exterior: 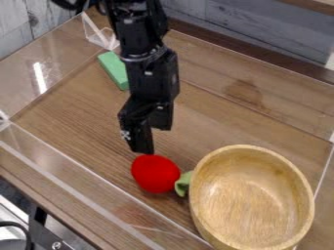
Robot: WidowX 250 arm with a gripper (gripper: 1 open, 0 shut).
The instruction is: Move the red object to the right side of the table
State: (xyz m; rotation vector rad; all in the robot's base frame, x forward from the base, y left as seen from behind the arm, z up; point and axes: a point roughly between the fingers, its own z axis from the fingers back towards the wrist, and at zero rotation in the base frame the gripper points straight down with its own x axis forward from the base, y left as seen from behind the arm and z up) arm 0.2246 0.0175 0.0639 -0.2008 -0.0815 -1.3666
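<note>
A black robot gripper point(146, 139) hangs over a wood-grain table point(81, 127), its two fingers spread wide with nothing held between them, just beyond a bright-red toy fruit point(155, 174) as seen by the camera. The arm point(137, 34) reaches in from the far edge of the view, the gripper at its lower end pointing down toward the near part of the tabletop. Whether either fingertip touches the fruit cannot be told from this angle.

The red fruit sits on the table immediately to the left of a round, light-wood bowl point(252, 200), outside its rim. Its light-green stem point(186, 184) points toward the bowl and lies at the bowl's left side; whether the two touch is too close to tell. The bowl stands upright, its open top facing up and its pale inside bare, in the near right part of the view.

Farther from the camera, well to the left of the bowl and beyond it, a green block point(113, 69) lies on the tabletop, partly hidden behind the arm. Past the block, a clear, angular plastic piece point(97, 33) stands still farther from the bowl. A low clear wall point(81, 180) runs along the table's near left edge, slanting down toward the bowl's near side.
</note>
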